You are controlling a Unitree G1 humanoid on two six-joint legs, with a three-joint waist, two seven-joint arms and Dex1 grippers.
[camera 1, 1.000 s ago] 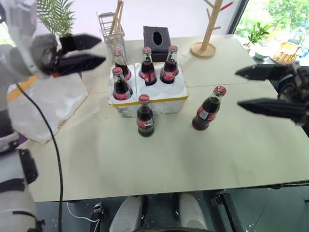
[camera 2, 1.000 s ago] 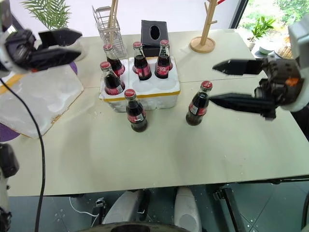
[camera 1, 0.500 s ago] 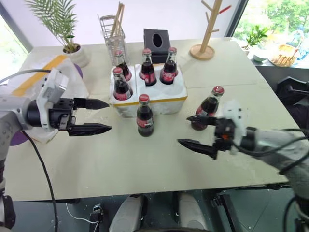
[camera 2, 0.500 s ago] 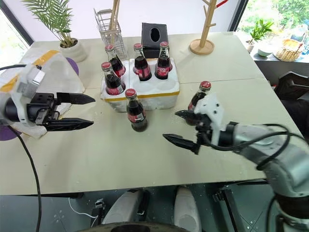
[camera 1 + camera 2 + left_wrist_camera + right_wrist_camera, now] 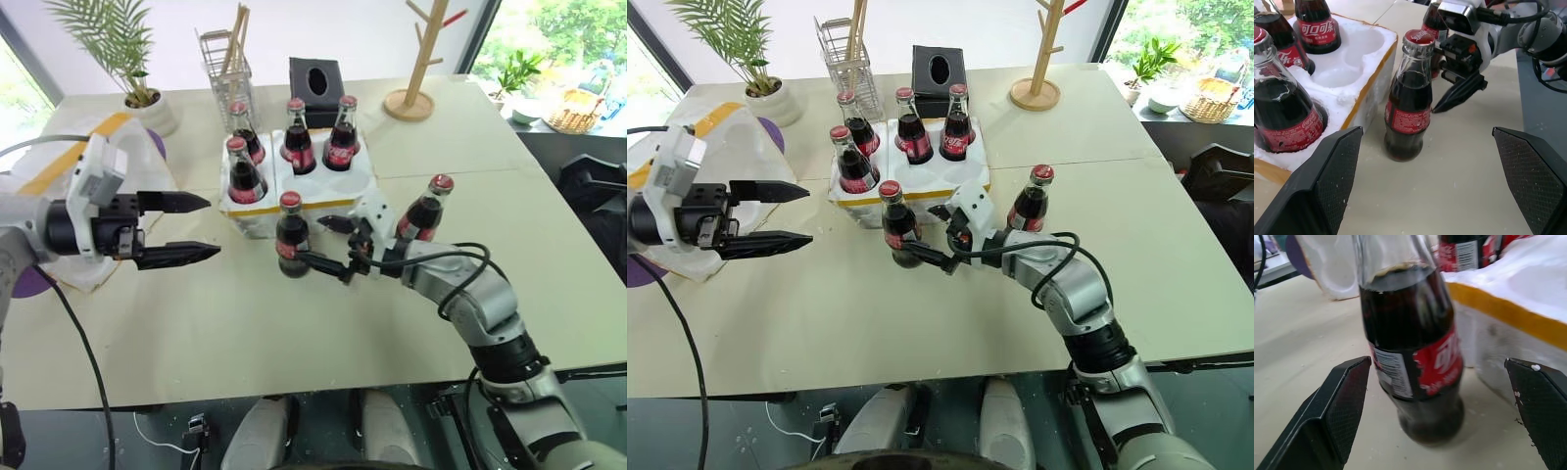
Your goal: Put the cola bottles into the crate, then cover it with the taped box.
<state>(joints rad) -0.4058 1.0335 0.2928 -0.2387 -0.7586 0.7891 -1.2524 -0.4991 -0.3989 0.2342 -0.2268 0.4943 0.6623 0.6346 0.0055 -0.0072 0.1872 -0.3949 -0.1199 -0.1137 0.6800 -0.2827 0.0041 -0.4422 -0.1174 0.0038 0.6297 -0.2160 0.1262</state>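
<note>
The crate [image 5: 312,202], low white foam with a yellow band, stands at mid-table and holds several cola bottles [image 5: 297,138]. One loose cola bottle [image 5: 291,235] stands just before the crate, and a second one [image 5: 423,210] is further right. My right gripper [image 5: 324,245] is open, level with the front bottle [image 5: 1415,352]; its fingers flank that bottle without touching it. My left gripper [image 5: 186,229] hovers open to the left of the crate, empty. The taped box [image 5: 61,164] lies at the table's left edge, partly behind my left arm.
Behind the crate stand a black tissue box [image 5: 316,76], a wire rack [image 5: 224,61] and a wooden stand [image 5: 417,98]. A potted plant [image 5: 149,106] is at the back left. The near half of the table is bare.
My right arm has swung in from the right and down, bringing its open gripper up to the front bottle. My left gripper dropped lower at first and has since held still.
</note>
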